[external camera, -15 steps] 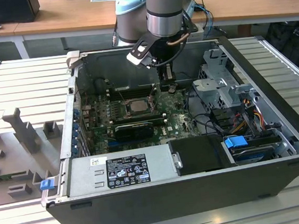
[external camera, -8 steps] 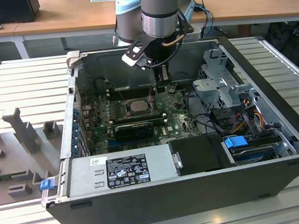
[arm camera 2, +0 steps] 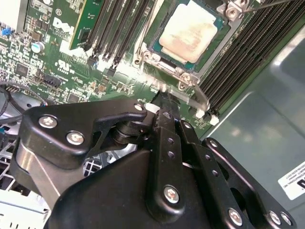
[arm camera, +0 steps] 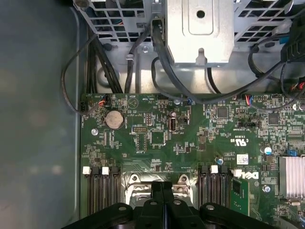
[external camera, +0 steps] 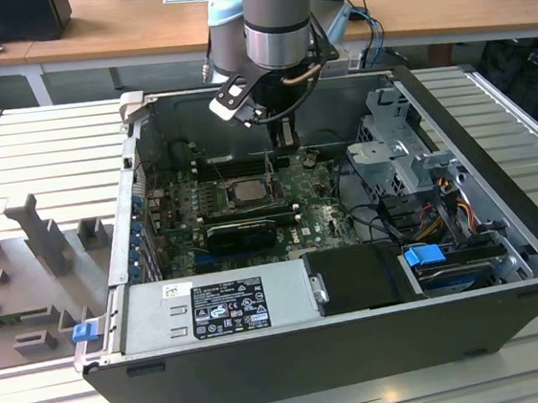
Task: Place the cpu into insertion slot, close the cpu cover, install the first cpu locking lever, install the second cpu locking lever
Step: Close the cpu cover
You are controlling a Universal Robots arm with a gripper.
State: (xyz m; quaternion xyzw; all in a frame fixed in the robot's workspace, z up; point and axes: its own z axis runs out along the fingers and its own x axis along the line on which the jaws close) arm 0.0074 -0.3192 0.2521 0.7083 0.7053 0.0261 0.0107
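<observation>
Black claw (arm camera 2: 164, 100), fingers clenched together, tip low over the green motherboard (arm camera 2: 57, 71), near the seated cpu (arm camera 2: 188, 31), inside open computer case (external camera: 361, 346)

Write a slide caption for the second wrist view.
Closed gripper at the edge of the metal cover, with the cpu uncovered beyond it.

The cpu (arm camera 2: 188, 33) runs off the second wrist view's edge — one corner lost.
</observation>
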